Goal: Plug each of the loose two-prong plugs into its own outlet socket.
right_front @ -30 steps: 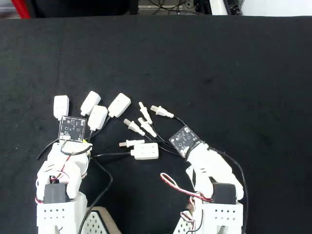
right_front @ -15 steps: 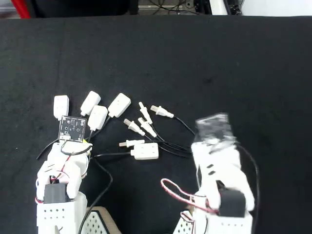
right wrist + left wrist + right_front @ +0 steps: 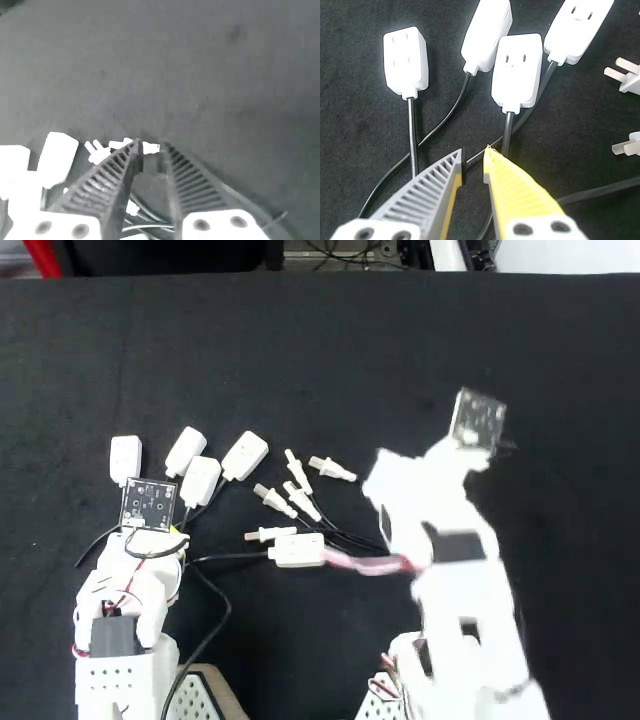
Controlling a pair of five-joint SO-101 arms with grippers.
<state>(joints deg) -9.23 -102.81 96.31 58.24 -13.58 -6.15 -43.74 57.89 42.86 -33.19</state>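
Note:
Several white outlet sockets point(image 3: 199, 480) lie on the black table in front of my left arm point(image 3: 130, 585), with one more socket point(image 3: 298, 550) nearer the middle. Several loose two-prong plugs point(image 3: 300, 485) are scattered between the arms, cables trailing toward me. My left gripper point(image 3: 472, 152) hovers low over the socket cables, just short of the nearest socket point(image 3: 516, 70), jaws nearly together and holding nothing. My right arm point(image 3: 450, 530) is raised above the table to the right of the plugs. Its gripper point(image 3: 150, 146) is also closed and empty, tips pointing toward the far side of the table.
The black table point(image 3: 400, 340) stretches open behind and to the right of the plugs. Black cables point(image 3: 215, 558) run from the sockets and plugs back between the two arm bases. A red servo lead point(image 3: 355, 562) hangs from the right arm.
My right arm has lifted off its low pose by the plug cables and swung up and away toward the far right. The left arm, sockets and plugs have not moved.

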